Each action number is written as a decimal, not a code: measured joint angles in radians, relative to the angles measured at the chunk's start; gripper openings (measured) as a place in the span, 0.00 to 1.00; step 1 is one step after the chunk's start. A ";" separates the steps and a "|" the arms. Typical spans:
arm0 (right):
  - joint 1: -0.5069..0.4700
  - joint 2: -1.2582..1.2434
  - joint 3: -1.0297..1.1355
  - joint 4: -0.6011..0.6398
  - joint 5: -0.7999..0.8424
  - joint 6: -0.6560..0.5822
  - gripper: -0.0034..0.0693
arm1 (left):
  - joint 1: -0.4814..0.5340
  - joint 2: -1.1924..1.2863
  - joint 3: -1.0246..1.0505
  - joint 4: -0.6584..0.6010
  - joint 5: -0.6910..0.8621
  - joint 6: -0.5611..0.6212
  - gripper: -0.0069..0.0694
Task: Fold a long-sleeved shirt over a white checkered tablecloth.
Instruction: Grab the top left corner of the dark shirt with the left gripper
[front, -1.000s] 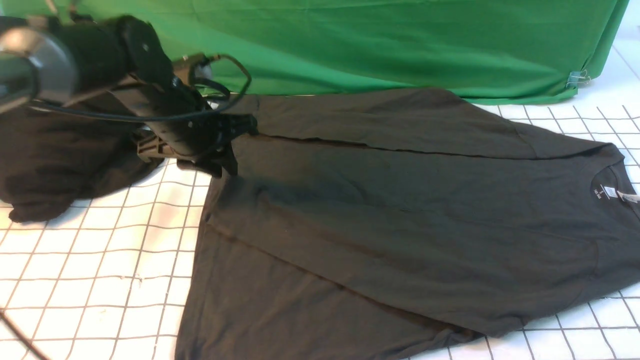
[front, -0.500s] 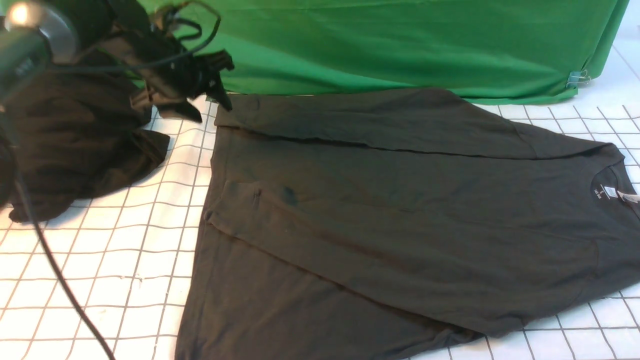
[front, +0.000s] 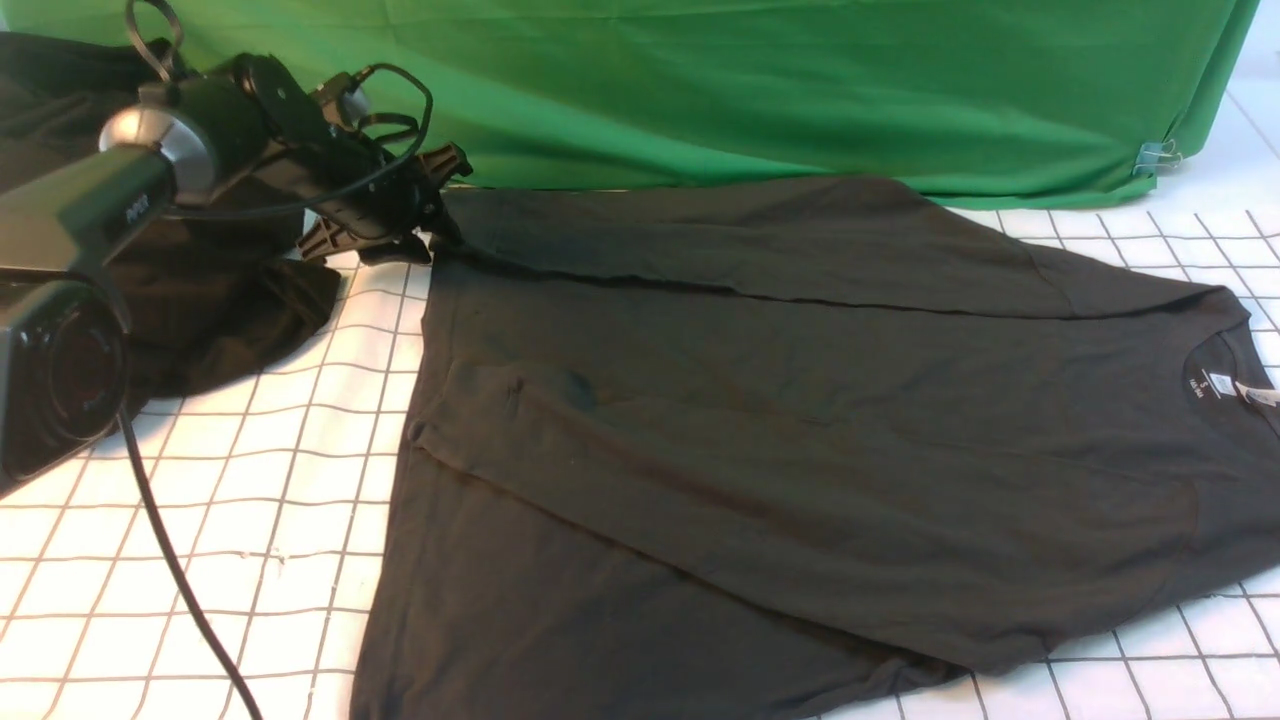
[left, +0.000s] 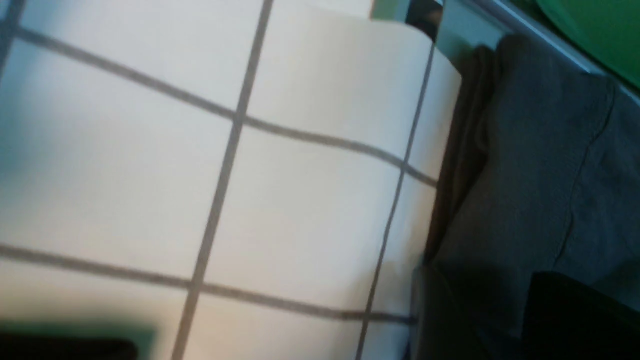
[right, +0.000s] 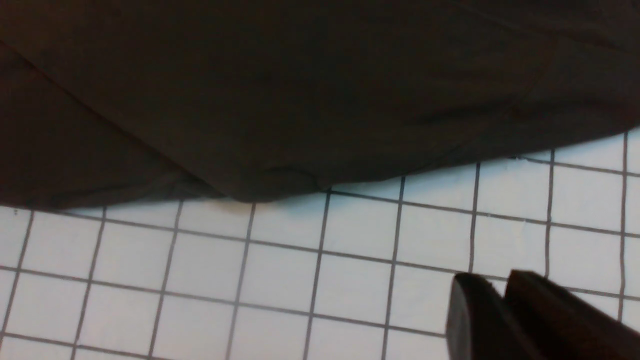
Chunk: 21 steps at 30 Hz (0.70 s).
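The black long-sleeved shirt (front: 800, 420) lies spread on the white checkered tablecloth (front: 200, 540), its white neck label (front: 1217, 384) at the right. One sleeve is folded across the body and the far part is folded over. My left gripper (front: 440, 215) sits low at the shirt's far-left corner. In the left wrist view its two dark fingers (left: 575, 320) stand on either side of the shirt's edge (left: 525, 175), too dark and blurred to read a grip. My right gripper (right: 500, 280) is shut and empty above bare tablecloth (right: 280, 280), just off the shirt's near edge (right: 300, 100).
A shapeless black garment heap (front: 200, 300) lies at the far left, under and behind the left arm. A green cloth (front: 750, 90) hangs along the back, held by a binder clip (front: 1155, 155). The left arm's cable (front: 180, 580) trails over the near-left tablecloth.
The left gripper rose off the shirt's left part, swung up and back, and has come down at the shirt's far-left corner. The shirt itself has hardly moved.
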 joint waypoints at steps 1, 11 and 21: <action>0.000 0.000 0.000 0.000 -0.001 0.000 0.17 | 0.000 0.002 0.000 -0.001 -0.008 0.000 0.40; 0.000 0.000 0.000 0.000 -0.001 0.000 0.19 | 0.000 0.008 0.000 -0.069 -0.032 0.001 0.27; 0.000 0.000 0.000 0.000 0.003 0.000 0.21 | 0.000 0.013 0.000 -0.066 0.026 0.011 0.09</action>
